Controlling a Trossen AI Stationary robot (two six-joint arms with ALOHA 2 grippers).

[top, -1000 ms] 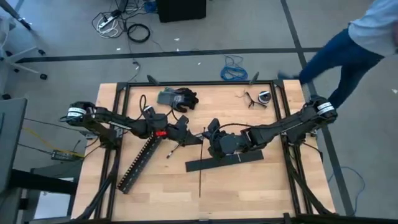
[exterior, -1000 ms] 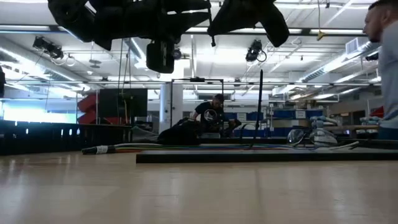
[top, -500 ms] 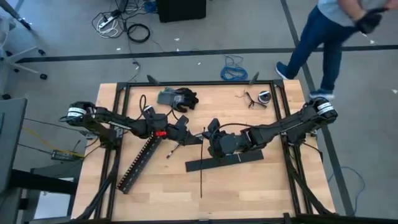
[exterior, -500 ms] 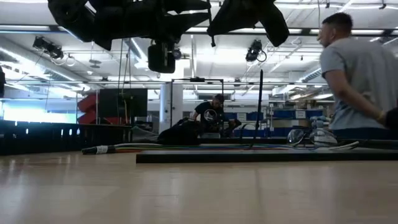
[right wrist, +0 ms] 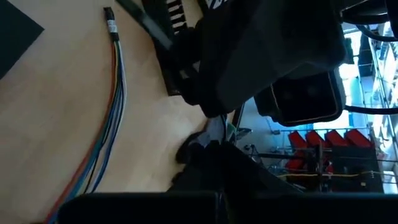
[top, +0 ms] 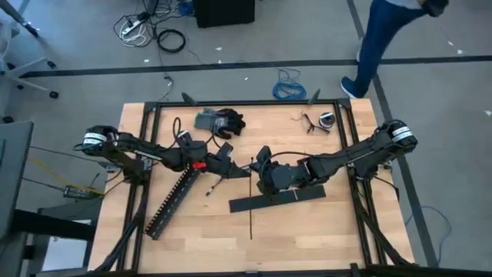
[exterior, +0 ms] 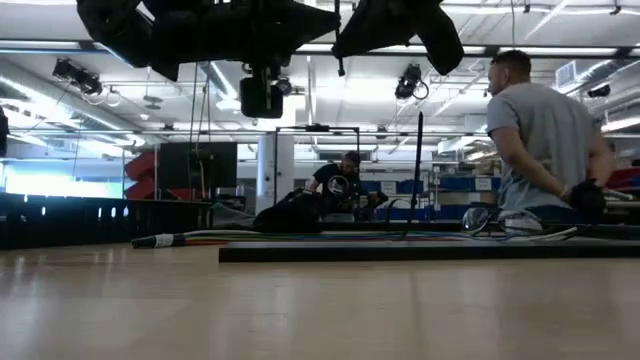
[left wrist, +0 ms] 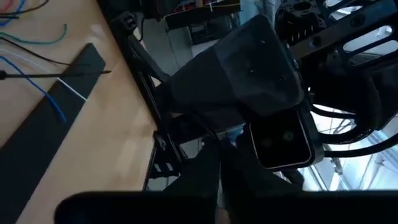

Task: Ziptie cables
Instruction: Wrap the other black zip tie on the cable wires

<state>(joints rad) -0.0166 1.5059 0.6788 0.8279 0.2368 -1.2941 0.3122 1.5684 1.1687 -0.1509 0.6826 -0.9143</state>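
Note:
The cables (right wrist: 112, 93) lie flat on the table under both arms, with a black-wrapped end (exterior: 150, 240) toward the left. Their fanned ends (left wrist: 37, 62) rest on the flat black bar (top: 278, 198). One ziptie (top: 250, 219) is up in the air at the gripper tips, passes above the bar's left end and reaches toward the near edge. My left gripper (top: 233, 165) and right gripper (top: 260, 165) face each other tip to tip at the table's middle. Both are raised above the cables with their fingers closed. A thin dark strip (exterior: 338, 50) hangs beneath them. My left gripper (left wrist: 219, 174) has its fingers closed together, and a small pale bit (left wrist: 231, 134) shows just past the tips. I cannot tell what it is or whether the fingers hold it. My right gripper (right wrist: 217, 155) is likewise closed with a small pale bit (right wrist: 217, 127) at its tips. The other arm hides the rest.
A long slotted black duct (top: 173, 201) lies slanted at the left. A black glove and a grey object (top: 219, 121) sit at the far left, and a small round object with wire (top: 319, 121) at the far right. A person (exterior: 545, 140) walks beyond the far edge.
Both arms have kept still. The raised ziptie's near end has swung slightly toward the table's right. The person beyond the far edge has walked on.

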